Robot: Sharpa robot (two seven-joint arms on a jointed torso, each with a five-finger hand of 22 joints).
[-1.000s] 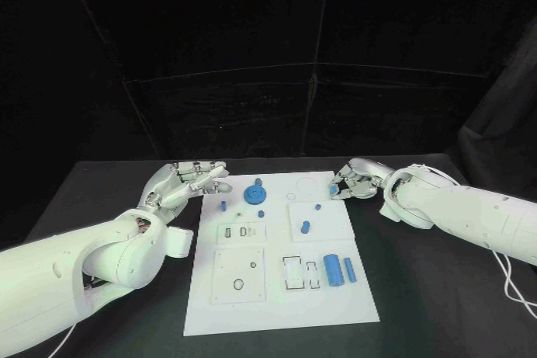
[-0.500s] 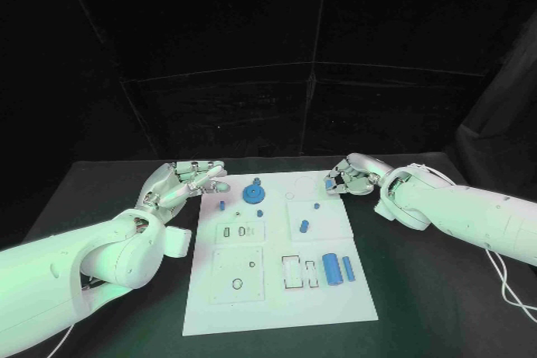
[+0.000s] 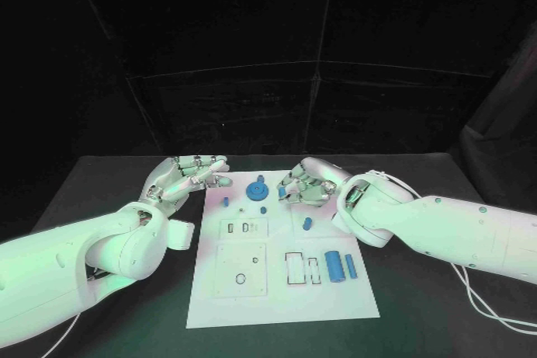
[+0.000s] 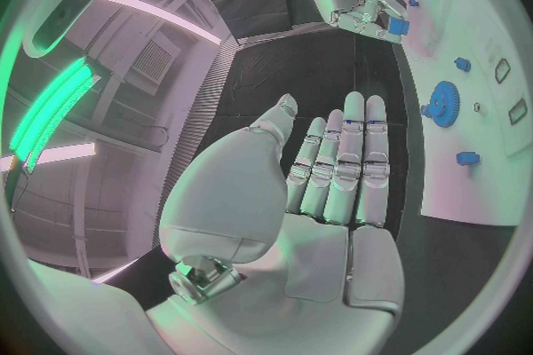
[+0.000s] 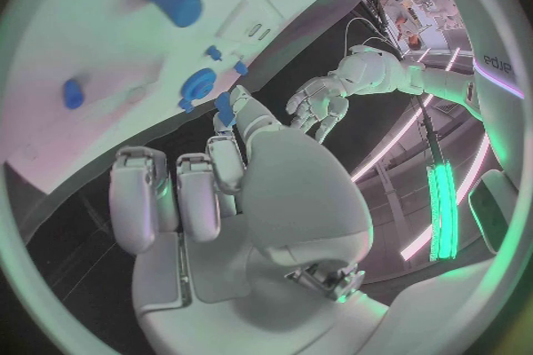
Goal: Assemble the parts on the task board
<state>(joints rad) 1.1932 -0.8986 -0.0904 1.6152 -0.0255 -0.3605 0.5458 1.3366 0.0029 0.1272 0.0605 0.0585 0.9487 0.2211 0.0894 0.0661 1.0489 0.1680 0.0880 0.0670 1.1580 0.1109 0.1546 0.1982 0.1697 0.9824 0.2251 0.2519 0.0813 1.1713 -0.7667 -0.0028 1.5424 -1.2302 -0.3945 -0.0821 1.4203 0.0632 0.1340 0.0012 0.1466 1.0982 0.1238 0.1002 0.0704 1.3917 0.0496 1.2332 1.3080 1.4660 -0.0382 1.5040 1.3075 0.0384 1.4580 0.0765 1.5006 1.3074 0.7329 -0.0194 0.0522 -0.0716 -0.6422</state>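
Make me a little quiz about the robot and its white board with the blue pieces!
1. True or false: the left hand holds nothing, and its fingers are apart.
2. Pick one: what does the right hand pinch over the board? A) a small blue part B) a red ball C) a spoon
3. Fill in the gap: the white task board lies on a ___ table.

Key: 1 true; 2 A; 3 black.
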